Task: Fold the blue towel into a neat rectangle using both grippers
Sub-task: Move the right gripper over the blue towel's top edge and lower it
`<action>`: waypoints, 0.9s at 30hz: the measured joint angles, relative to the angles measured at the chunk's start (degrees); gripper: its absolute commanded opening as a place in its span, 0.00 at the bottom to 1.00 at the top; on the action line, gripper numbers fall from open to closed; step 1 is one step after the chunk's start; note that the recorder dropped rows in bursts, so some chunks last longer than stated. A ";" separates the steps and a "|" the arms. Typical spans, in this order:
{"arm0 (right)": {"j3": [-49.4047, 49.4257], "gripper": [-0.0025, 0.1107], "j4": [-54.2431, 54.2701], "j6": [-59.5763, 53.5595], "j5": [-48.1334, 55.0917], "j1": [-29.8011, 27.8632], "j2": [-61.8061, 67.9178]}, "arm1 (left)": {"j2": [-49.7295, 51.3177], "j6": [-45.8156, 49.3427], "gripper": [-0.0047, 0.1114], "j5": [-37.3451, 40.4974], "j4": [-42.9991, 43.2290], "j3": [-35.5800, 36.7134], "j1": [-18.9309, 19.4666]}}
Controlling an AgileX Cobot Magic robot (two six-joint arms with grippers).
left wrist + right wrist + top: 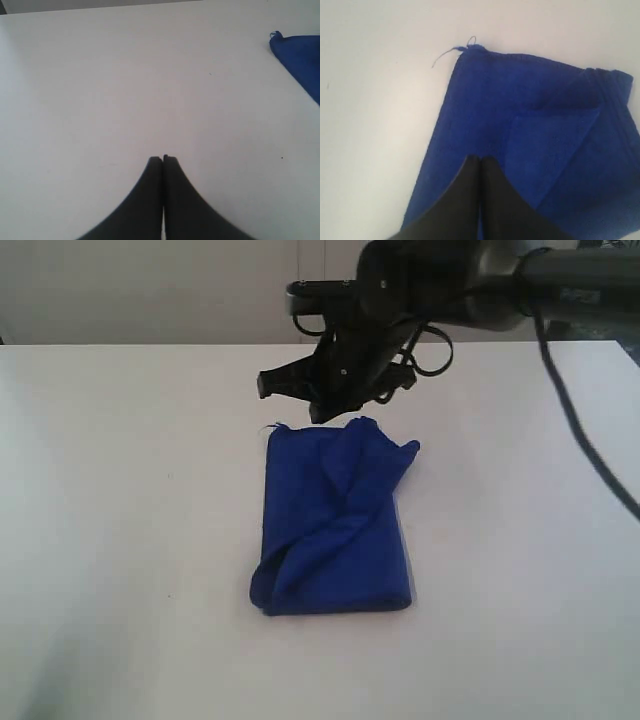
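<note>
I had right gripper (pixel 480 159) pinched together, empty, above 12 o'clock edge of blue towel (pixel 335 530), probably to tidy rumpled fold | left gripper (pixel 163 158) together, empty, parked clear over table (pixel 100 75)

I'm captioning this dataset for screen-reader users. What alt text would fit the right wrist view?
A blue towel lies loosely folded on a white table, one layer turned over as a slanted flap and a loose thread trailing from one corner. The right gripper, black and shut, points over it in the foreground.
</note>
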 measured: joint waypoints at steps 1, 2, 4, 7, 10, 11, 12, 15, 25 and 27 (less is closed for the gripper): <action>-1.45 0.02 -2.42 1.91 0.85 0.54 1.15 | 0.00 0.00 0.04 0.00 0.00 0.00 0.00; -3.58 0.02 -4.79 4.73 2.29 1.29 2.28 | 0.00 0.00 0.04 0.00 0.00 0.00 0.00; -6.17 0.02 -9.22 8.34 4.44 2.37 4.29 | 0.00 0.00 0.04 0.00 0.00 0.00 0.00; -10.44 0.02 -15.60 14.29 8.26 3.94 7.40 | 0.00 0.00 0.04 0.00 0.00 0.00 0.00; -13.26 0.02 -21.35 18.36 10.42 5.44 10.58 | 0.00 0.00 0.04 0.00 0.00 0.00 0.00; -14.15 0.02 -22.98 20.45 10.80 6.08 11.55 | 0.00 0.00 0.04 0.00 0.00 0.00 0.00; -14.60 0.02 -24.37 21.77 10.93 6.45 12.48 | 0.00 0.00 0.04 0.00 0.00 0.00 0.00; -15.99 0.02 -27.57 25.73 11.06 7.66 14.59 | 0.00 0.00 0.04 0.00 0.00 0.00 0.00; -17.24 0.24 -32.52 30.88 11.40 8.25 17.45 | 0.00 0.00 0.04 0.00 0.00 0.00 0.00; -17.27 0.33 -32.92 31.38 11.28 8.25 17.45 | 0.00 0.00 0.04 0.00 0.00 0.00 0.00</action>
